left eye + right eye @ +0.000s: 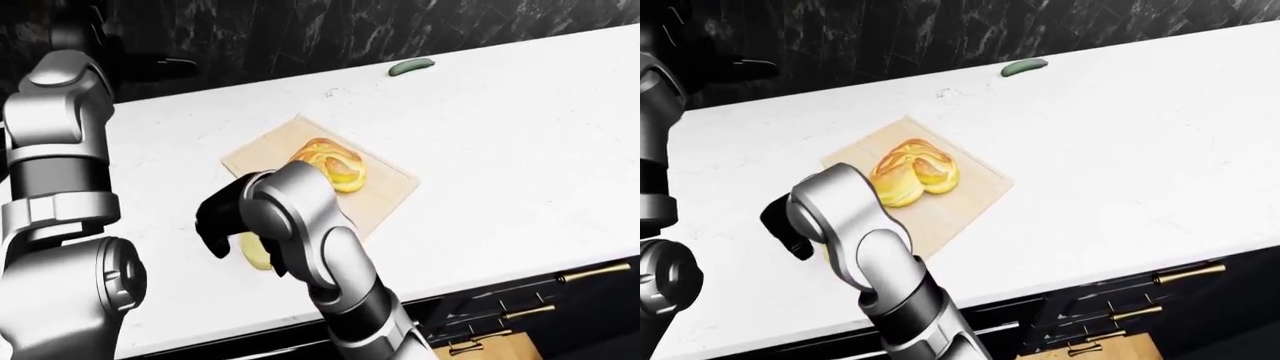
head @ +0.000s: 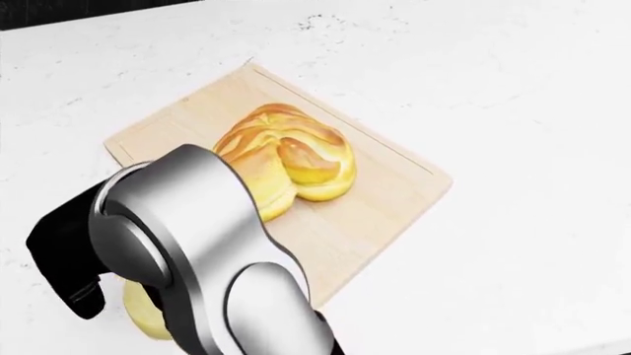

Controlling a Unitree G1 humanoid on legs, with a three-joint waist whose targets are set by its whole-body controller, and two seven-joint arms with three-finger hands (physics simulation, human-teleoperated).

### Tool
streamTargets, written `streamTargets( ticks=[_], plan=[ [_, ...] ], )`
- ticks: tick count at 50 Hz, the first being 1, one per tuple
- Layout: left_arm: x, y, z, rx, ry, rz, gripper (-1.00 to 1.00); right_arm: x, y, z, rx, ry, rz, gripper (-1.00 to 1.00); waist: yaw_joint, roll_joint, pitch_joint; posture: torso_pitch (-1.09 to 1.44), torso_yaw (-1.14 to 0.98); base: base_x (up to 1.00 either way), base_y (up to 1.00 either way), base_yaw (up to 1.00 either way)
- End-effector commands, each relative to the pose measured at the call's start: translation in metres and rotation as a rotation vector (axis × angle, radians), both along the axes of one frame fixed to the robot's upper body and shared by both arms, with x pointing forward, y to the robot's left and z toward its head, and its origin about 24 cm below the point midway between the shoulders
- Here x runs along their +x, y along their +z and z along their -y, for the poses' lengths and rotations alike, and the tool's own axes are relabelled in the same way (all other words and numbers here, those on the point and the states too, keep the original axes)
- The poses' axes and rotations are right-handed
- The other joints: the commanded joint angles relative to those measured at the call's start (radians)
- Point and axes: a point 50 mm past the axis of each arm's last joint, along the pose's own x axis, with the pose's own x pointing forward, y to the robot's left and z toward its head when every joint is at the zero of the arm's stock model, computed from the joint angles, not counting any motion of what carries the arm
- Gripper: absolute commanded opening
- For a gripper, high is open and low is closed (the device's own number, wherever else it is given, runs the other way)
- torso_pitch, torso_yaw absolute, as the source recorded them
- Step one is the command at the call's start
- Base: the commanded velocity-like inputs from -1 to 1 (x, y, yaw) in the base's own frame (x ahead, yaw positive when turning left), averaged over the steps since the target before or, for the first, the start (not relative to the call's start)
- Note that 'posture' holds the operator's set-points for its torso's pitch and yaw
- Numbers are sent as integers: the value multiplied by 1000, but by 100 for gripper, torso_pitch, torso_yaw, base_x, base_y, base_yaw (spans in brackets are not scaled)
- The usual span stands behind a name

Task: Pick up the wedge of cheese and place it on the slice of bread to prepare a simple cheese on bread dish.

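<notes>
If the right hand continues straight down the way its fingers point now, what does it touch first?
Probably the cheese wedge, lying on the counter just under the right hand; depth is unclear, so the fingers may meet the counter first.

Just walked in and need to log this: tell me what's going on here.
A humanoid robot stands at a white counter making cheese on bread. Its right hand is down at the pale yellow cheese wedge, which lies on the counter just off the wooden cutting board. Whether the fingers have closed on the wedge cannot be told, as the arm hides it. The bread sits on the board, nothing on it yet. The left arm is raised at the left, its hand not clearly visible.
</notes>
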Motion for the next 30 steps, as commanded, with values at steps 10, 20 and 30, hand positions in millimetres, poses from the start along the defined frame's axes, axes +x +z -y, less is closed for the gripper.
streamTargets(
  ticks=[10,20,30],
  plan=[
    [-7,26,0,23,1,105,100,-3,7,-2,4,14,18,-100,-2,11,-26,0,0,0,0,0],
    [-7,26,1,25,-1,104,100,1,16,-1,6,11,44,-100,-4,10,-24,0,0,0,0,0],
    [-7,28,2,25,-5,107,100,5,39,0,15,6,82,-100,-5,7,-20,0,0,0,0,0]
  ],
)
